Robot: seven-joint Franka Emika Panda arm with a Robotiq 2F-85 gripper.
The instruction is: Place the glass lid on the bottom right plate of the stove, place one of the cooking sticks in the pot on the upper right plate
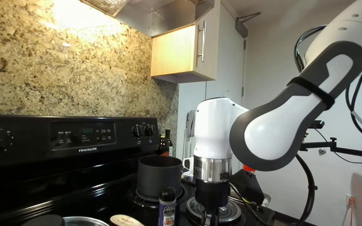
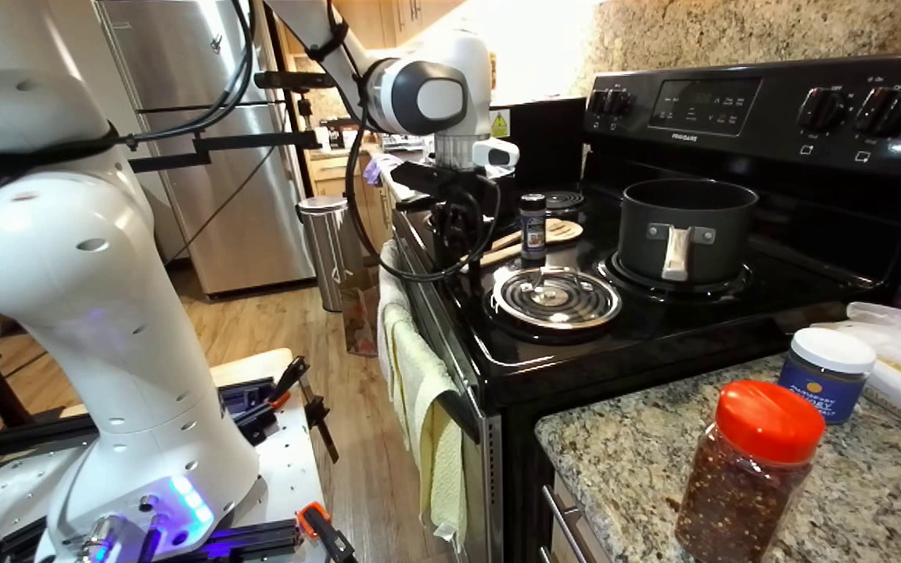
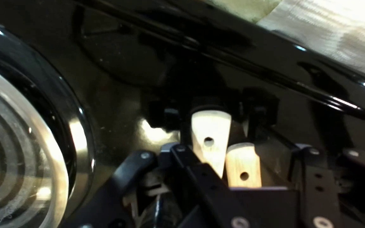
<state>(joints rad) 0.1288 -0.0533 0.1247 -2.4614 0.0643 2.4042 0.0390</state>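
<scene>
On the black stove [image 2: 646, 328], two cooking sticks [image 3: 211, 153] lie between the gripper's [image 3: 214, 116] parted jaws; it holds neither.

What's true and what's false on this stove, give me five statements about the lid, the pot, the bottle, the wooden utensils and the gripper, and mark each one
1. The glass lid rests on the front right burner. True.
2. The pot stands nearer the control panel than the lid does. True.
3. The black-capped bottle lies on its side. False: it stands upright.
4. The two wooden utensils each have a hole near one end. True.
5. The gripper is inside the pot. False: it is low, at the utensils' ends.
</scene>
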